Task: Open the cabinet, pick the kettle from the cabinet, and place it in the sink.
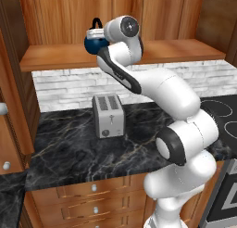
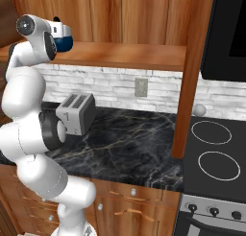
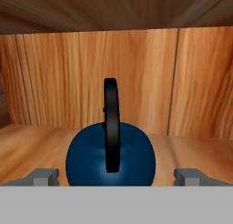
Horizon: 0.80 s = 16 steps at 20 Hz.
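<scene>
Standing wide apart, the jaws of the white arm's gripper [image 3: 116, 175] flank the squat dark-blue kettle [image 3: 110, 159] on the reddish-brown wooden cabinet [image 3: 191, 155] shelf, apparently lining up to clamp its black arched handle [image 3: 110, 127].

We see a dark-blue kettle [image 3: 110, 159] with black handle, reddish-brown wood-grain cabinet [image 1: 60, 55], silver toaster [image 1: 108, 116], black gold-veined marble counter [image 1: 69, 148], white brick backsplash [image 2: 115, 88]

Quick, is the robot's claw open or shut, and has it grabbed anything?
Gripper: open, holding nothing; its fingertips sit either side of the squat round dark-blue kettle with the black arched handle, not touching it.
</scene>
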### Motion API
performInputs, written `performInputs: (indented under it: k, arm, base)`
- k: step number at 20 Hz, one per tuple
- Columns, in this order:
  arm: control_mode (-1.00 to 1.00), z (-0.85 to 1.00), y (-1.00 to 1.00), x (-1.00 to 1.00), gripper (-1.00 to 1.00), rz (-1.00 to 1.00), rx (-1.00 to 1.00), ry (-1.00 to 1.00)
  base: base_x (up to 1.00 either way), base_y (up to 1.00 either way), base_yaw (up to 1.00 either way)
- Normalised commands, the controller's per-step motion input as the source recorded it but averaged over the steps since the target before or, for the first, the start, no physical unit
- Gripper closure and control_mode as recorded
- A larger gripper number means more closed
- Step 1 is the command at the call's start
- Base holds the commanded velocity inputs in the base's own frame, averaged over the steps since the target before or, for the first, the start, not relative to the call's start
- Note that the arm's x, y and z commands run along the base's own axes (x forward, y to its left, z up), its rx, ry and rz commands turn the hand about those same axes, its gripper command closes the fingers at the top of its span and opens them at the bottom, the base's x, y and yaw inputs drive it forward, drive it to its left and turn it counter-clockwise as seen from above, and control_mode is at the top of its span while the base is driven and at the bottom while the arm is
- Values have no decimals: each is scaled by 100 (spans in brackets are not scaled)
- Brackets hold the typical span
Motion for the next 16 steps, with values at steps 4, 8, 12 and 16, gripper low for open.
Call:
performInputs:
  k: [4,8,12,16]
  arm:
    - [-100,0,6,10,-100,0,0,0]
    - [-100,0,6,13,-100,0,0,0]
    - [-100,0,4,13,-100,0,0,0]
    - [-100,0,2,16,-100,0,0,0]
  base:
    - [0,0,0]
    - [0,0,0]
    - [0,0,0]
    - [0,0,0]
